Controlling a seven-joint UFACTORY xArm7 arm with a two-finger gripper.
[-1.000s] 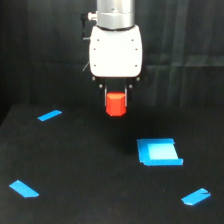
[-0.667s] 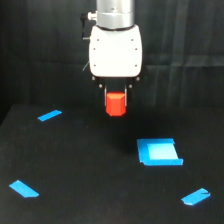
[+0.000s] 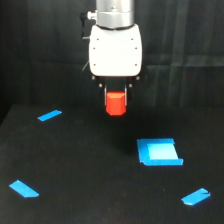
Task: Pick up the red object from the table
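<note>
One black tabletop (image 3: 100, 175), wide and flat. One white gripper (image 3: 116, 102) up at 12 o'clock, closed on the red object (image 3: 116, 103). One blue square patch (image 3: 159, 152) at 4 o'clock from the red object, well apart from it. Three blue tape strips: at 9 o'clock (image 3: 49, 115), at 7 o'clock (image 3: 24, 188), at 5 o'clock (image 3: 195, 196). One red object, short and stubby, standing upright, lifted off the tabletop. Lots of bare black room below it.
</note>
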